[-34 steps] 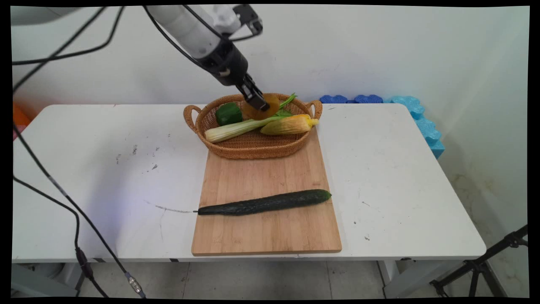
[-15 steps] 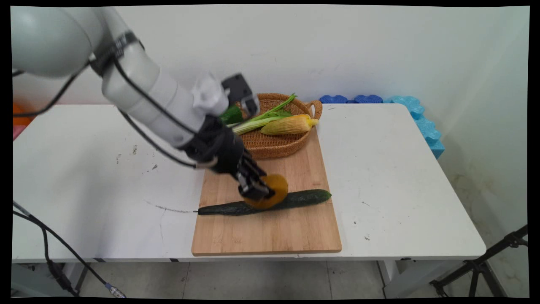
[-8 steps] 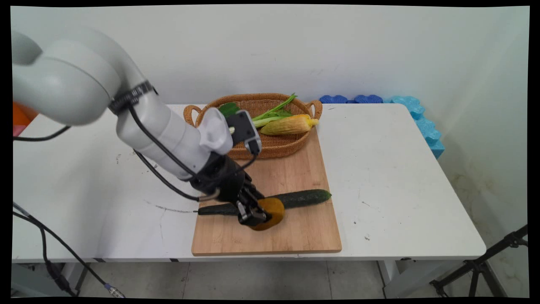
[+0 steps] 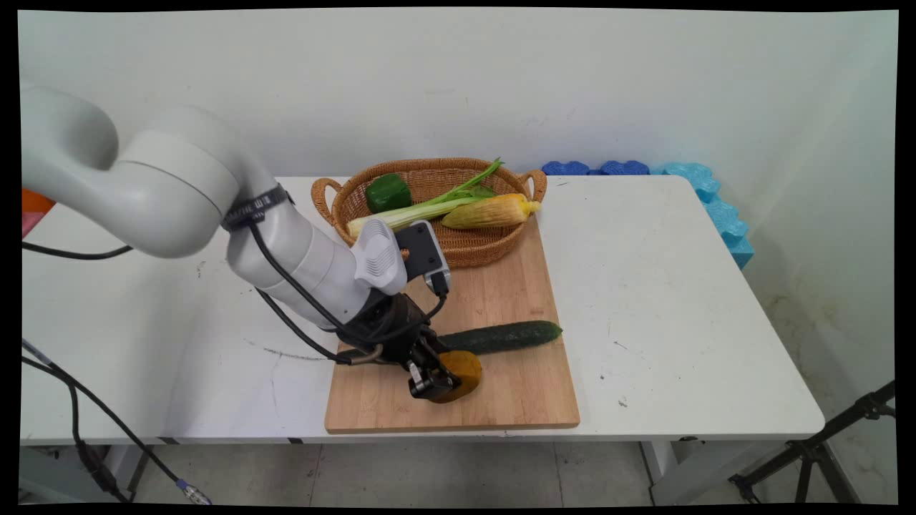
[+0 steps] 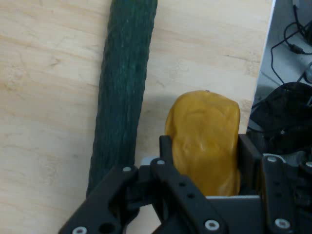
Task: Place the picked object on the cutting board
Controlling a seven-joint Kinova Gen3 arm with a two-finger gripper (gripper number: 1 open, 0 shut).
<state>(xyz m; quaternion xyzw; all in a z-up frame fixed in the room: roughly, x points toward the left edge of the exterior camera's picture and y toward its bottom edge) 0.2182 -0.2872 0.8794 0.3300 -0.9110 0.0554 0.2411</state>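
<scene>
A white table (image 4: 680,286) is sitting before you; low centre, your gripper (image 4: 434,382) is clamping a yellow lump (image 4: 461,372) over the board (image 4: 515,390), cucumber (image 4: 501,335) just above, lengthwise left-right. The basket (image 4: 465,254) is holding pepper (image 4: 388,192), celery (image 4: 422,209), corn (image 4: 490,210).

Hand view: fingers (image 5: 165,151) are pinching the lump (image 5: 204,136); cucumber (image 5: 122,97) is running upward, left.

Plain white wall (image 4: 644,79) behind, unmarked apart from faint scuffs. White rectangular table (image 4: 680,300) with rounded corners, top scuffed with dark specks and a thin dark scratch line on the left half. Blue scalloped foam blocks (image 4: 705,197) wedged between the table's far right corner and the wall, running along its right edge. Grey tiled floor (image 4: 429,476) below the near edge. Black tripod legs (image 4: 816,450) at the near right. Orange object (image 4: 32,200) at far left, partly hidden.
</scene>
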